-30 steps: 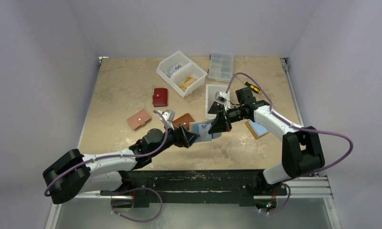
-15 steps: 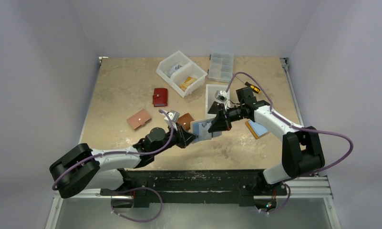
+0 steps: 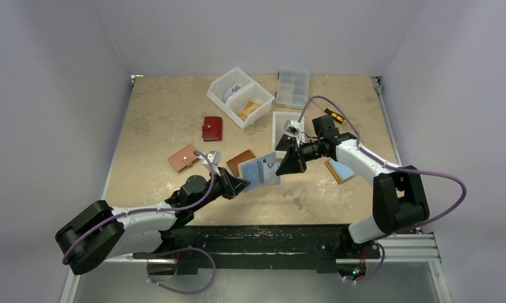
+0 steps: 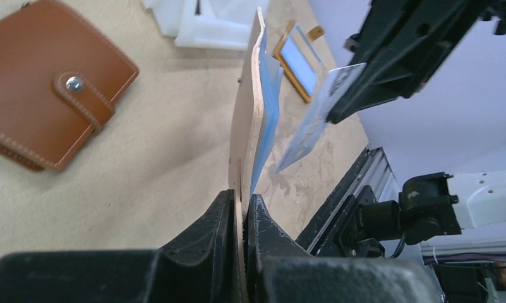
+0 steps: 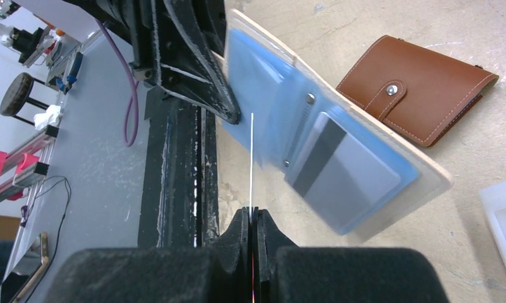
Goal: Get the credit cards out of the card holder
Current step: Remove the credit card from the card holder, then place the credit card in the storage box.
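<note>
Left jaws clamp the open tan card holder with blue sleeves [image 5: 269, 88] upright as an anchor, so the right jaws, pinched on a thin pale card [image 4: 319, 117], can pull it clear. Grey striped card [image 5: 351, 170] is tucked in its sleeve.

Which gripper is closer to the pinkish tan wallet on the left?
Left. The left gripper, shut on the open card holder, is a little to the right of the pinkish tan wallet. The right gripper, pinching a card, is farther right, past the holder.
</note>
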You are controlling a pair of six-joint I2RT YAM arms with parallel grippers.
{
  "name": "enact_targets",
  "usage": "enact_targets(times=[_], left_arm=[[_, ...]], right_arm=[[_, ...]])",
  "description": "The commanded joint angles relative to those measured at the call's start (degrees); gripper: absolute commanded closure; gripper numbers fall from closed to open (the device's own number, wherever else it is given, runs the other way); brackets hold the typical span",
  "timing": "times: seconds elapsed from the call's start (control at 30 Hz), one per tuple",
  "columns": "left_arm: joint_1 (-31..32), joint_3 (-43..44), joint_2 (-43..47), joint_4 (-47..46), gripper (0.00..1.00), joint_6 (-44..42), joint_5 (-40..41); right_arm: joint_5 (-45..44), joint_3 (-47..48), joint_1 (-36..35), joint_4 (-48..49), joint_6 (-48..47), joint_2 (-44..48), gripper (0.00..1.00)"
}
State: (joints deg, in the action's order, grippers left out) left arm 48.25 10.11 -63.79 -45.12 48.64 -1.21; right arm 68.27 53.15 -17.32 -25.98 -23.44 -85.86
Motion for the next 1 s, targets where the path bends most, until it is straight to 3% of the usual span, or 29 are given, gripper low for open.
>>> enact_targets(times=[0.0, 0.2, 0.23, 0.43, 0.57, 0.87, 0.97], left_arm=[[-1.29, -1.52, -2.64, 1.85, 1.0, 6.17, -2.42], [-2.27, -3.51, -7.79, 5.24, 1.0, 15.26, -3.78], [-2.45, -2.11, -8.06, 8.58, 0.96, 16.09, -3.45], [-2.64, 9.03, -2.24, 36.99, 0.49, 12.55, 5.32], [-2.7, 12.82, 5.66, 45.99, 0.36, 9.6, 9.91], [-2.63, 11.27, 20.42, 46.11, 0.23, 3.49, 11.42], [-2.64, 9.42, 22.84, 36.23, 0.19, 2.67, 8.93]], right_arm=[[-0.58, 0.88, 0.27, -0.92, -1.83, 1.33, 1.0], [-0.95, 0.07, 0.51, -0.48, -1.83, 2.18, 1.0], [-0.9, 0.11, 0.45, -0.48, -1.93, 2.11, 1.0], [-0.92, 0.21, 0.45, -0.61, -2.03, 2.17, 1.0], [-1.12, 0.11, 0.45, -0.6, -2.21, 2.36, 1.0], [-0.65, 0.36, 0.49, -0.82, -2.27, 2.17, 1.0], [-0.06, 0.66, 0.45, -0.99, -2.3, 1.68, 1.0]])
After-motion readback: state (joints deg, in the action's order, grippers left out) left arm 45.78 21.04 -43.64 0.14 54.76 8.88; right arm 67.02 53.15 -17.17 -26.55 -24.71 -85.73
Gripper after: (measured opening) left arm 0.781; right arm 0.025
